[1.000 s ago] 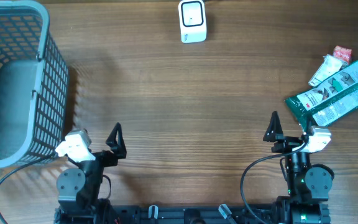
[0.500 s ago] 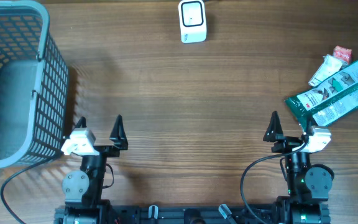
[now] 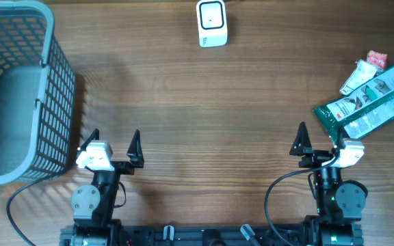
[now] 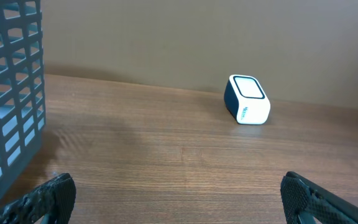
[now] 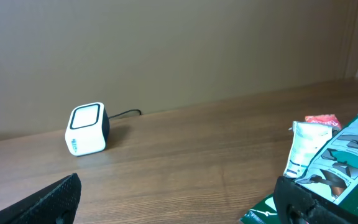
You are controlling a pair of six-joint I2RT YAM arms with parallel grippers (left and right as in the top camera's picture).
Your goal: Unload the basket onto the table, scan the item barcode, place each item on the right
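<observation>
The white barcode scanner (image 3: 212, 22) stands at the table's far edge, also seen in the left wrist view (image 4: 248, 99) and the right wrist view (image 5: 87, 129). A pile of items lies at the right: green packets (image 3: 369, 104), a white tube (image 3: 358, 76) and a small red packet (image 3: 377, 59). My left gripper (image 3: 113, 140) is open and empty at the near left (image 4: 178, 200). Just left of the green packets (image 5: 350, 155), my right gripper (image 3: 318, 140) stands open with a green packet's corner showing between its fingers (image 5: 179, 202). No barcode can be made out.
A tall grey mesh basket (image 3: 19, 89) fills the left side, close to my left gripper, and shows at the left edge of the left wrist view (image 4: 11, 93). The scanner's cable runs off behind it. Wooden table lies between the two arms.
My left gripper has shifted a little to the right and turned to point straight across the table. The right arm and the items have not moved.
</observation>
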